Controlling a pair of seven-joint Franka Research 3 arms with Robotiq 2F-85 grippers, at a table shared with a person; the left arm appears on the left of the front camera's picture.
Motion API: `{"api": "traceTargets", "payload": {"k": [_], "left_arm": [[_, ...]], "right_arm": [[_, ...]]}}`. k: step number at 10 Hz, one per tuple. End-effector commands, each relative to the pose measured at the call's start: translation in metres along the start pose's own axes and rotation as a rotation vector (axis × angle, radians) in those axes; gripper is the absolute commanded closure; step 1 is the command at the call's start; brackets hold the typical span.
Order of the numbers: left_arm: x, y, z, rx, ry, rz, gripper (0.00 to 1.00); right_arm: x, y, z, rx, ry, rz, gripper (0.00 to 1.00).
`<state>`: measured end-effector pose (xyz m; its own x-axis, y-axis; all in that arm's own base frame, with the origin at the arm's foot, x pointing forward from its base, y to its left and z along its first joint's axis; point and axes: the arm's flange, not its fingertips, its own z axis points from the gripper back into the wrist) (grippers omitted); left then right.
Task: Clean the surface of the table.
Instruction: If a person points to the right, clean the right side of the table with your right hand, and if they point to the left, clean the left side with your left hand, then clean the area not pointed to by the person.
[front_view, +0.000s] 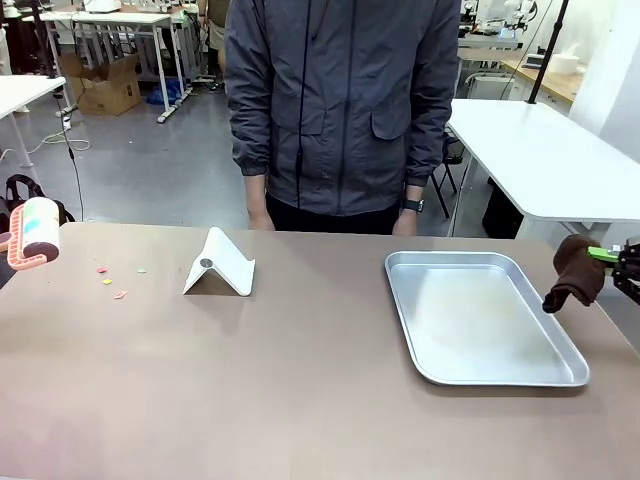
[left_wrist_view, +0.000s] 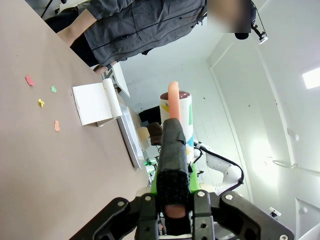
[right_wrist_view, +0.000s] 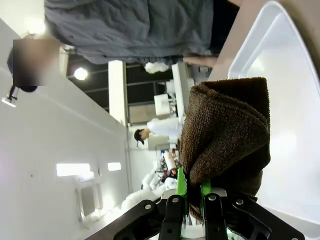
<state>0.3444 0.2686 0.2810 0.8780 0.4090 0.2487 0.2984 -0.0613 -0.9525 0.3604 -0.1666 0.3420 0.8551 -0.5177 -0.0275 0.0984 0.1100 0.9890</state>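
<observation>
The brownish table (front_view: 300, 390) carries a few small coloured paper scraps (front_view: 112, 280) near its far left. My left gripper (left_wrist_view: 172, 212) is shut on the black-wrapped orange handle of a lint roller (front_view: 36, 232), held in the air above the table's left edge, just left of the scraps (left_wrist_view: 40, 102). My right gripper (front_view: 624, 262) is shut on a folded brown cloth (front_view: 577, 272); the cloth (right_wrist_view: 225, 135) hangs above the right rim of the tray.
A silver metal tray (front_view: 560, 372) lies on the right half of the table. A white folded stand (front_view: 222, 265) sits left of centre at the back. A person in a dark jacket (front_view: 340, 100) stands at the far edge, hands down at the sides.
</observation>
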Motion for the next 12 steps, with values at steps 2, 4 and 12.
{"api": "traceTargets", "payload": {"k": [2,4,12], "left_arm": [[-0.0041,-0.0042,-0.0003,0.002,0.008,-0.015,0.83],[-0.0041,-0.0042,-0.0003,0.002,0.008,-0.015,0.83],[-0.0041,-0.0042,-0.0003,0.002,0.008,-0.015,0.83]], "right_arm": [[-0.0014,0.0081,-0.0026,-0.02,0.037,0.009,0.88],[-0.0014,0.0081,-0.0026,-0.02,0.037,0.009,0.88],[-0.0014,0.0081,-0.0026,-0.02,0.037,0.009,0.88]]}}
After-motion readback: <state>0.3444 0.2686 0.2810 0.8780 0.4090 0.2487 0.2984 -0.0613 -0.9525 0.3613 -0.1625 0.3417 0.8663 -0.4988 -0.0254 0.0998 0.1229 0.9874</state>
